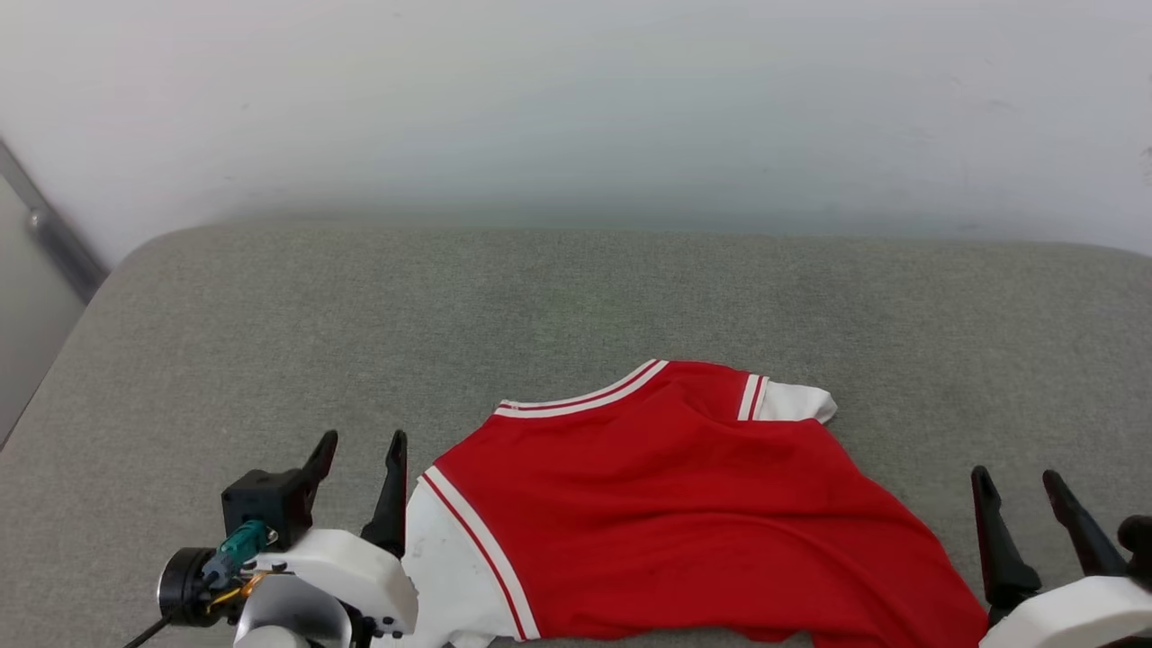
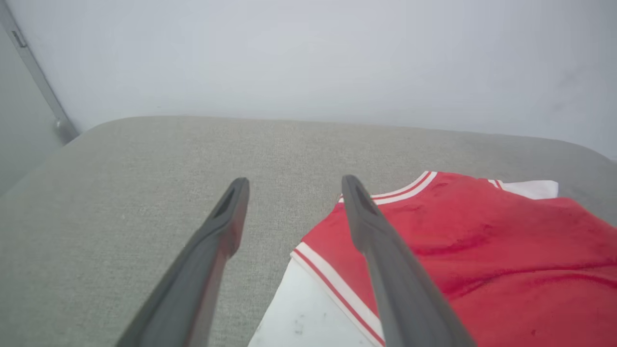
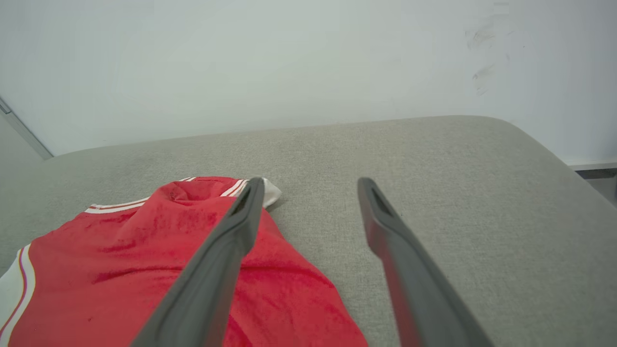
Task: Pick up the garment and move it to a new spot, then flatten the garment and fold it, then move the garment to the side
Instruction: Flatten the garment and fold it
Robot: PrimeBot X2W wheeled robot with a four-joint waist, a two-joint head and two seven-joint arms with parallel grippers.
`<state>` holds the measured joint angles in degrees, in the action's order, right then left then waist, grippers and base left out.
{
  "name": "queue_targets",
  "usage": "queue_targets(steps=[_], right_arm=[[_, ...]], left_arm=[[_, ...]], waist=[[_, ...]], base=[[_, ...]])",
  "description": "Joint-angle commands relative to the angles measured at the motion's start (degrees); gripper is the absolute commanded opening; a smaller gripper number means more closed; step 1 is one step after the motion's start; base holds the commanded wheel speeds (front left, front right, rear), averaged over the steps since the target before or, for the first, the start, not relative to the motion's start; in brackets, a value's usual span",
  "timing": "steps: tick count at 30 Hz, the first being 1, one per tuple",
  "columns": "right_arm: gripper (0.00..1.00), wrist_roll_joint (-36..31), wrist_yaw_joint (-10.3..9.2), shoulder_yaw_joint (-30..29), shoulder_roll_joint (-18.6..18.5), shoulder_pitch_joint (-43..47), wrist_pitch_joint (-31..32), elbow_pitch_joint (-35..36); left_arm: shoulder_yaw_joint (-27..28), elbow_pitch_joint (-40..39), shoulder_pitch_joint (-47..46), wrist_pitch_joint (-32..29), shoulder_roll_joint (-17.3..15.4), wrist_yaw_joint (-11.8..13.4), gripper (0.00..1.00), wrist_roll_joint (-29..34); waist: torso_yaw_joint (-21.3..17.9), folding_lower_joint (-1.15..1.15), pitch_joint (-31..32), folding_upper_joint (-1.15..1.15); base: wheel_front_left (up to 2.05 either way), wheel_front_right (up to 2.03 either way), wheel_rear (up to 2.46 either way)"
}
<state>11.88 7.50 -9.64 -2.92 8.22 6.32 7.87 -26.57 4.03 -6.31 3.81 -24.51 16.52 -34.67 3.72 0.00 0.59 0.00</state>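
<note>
left gripper (image 1: 362, 448) at lower left, jaws wide apart, holding nothing, right gripper (image 1: 1017, 481) at lower right, jaws wide apart, holding nothing, both pointing forward

Red garment (image 1: 684, 504) on grey cushion (image 1: 540, 297)

A grey fabric cushion (image 1: 576, 288) (rounded at its corners) meets a plain pale wall (image 1: 576, 90).

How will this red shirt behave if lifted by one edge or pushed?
The garment is probably floppy: it lies creased on the grey cushion, so it should drape when lifted. It looks thin, likely light. Pushed, it would probably wrinkle rather than slide on that textured fabric.
</note>
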Motion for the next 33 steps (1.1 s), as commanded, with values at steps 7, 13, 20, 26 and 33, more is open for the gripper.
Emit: queue_targets(steps=[7,13,20,26,33], right_arm=[[1.0,0.5,-0.02,-0.9,0.0,-2.7,13.2,-6.9],[1.0,2.7,-0.02,-0.2,-2.7,-9.5,28.4,-12.2],[1.0,4.5,-0.02,3.9,-7.2,-17.5,37.8,-18.3],[1.0,5.6,-0.04,6.6,-8.3,-18.8,42.9,-26.3],[0.0,6.0,-0.04,7.1,-8.3,-19.3,41.4,-27.6]], left_arm=[[-0.4,-2.5,-2.7,6.6,2.1,-0.4,1.0,2.4],[-1.0,-4.6,-4.9,7.1,1.9,-0.8,1.0,3.8],[-1.6,-5.3,-7.1,7.6,1.9,-1.4,1.0,4.7],[-1.9,-4.6,-7.7,8.1,2.4,-1.8,1.0,4.6],[-1.9,-3.8,-7.0,8.5,2.1,-1.6,1.0,4.4]], waist=[[1.9,0.0,-0.6,0.0],[4.0,0.0,-4.5,0.0],[6.4,0.0,-9.1,0.0],[7.0,0.0,-10.1,0.0],[6.3,0.0,-9.2,0.0]], base=[[0.0,0.0,0.0],[0.0,0.0,0.0],[0.0,0.0,0.0],[0.0,0.0,0.0],[0.0,0.0,0.0]])
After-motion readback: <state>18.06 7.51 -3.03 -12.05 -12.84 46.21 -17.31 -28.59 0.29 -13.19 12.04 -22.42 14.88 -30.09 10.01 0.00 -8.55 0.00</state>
